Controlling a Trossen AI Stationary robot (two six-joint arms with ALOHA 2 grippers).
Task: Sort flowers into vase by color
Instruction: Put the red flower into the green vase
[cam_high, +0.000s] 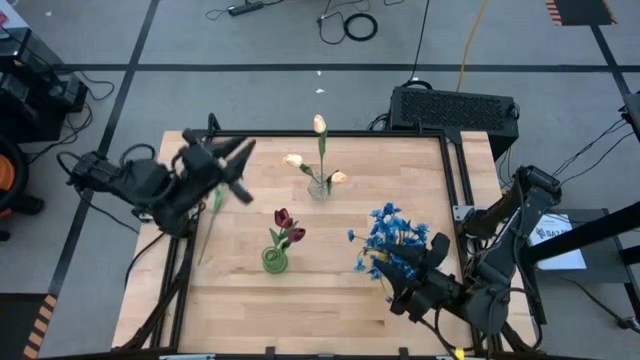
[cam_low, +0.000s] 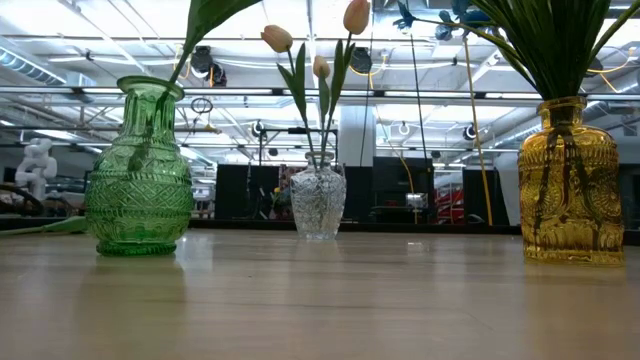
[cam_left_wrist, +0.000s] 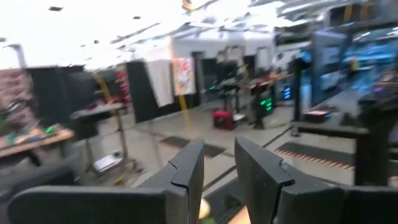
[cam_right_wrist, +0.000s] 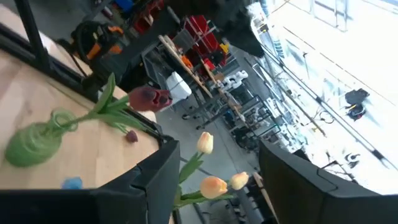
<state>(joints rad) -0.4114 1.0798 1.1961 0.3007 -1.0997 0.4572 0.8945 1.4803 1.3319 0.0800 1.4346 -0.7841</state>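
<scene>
Flowers in three vases
Left gripper (cam_high: 243, 168), upper left, holds a green stem (cam_high: 205, 228); right gripper (cam_high: 398, 268), lower right, open.

floor (cam_high: 250, 50): grey, taped lines, cables (cam_high: 350, 25) | ceiling lights (cam_low: 100, 50): bright | red shelving (cam_right_wrist: 202, 31)

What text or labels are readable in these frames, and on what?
None legible.
White sheet by the right arm: dark print, too small to read.
Poster in the room beyond the left claw: blurred, unreadable.
Green vase, clear vase, amber vase: no lettering.
</scene>
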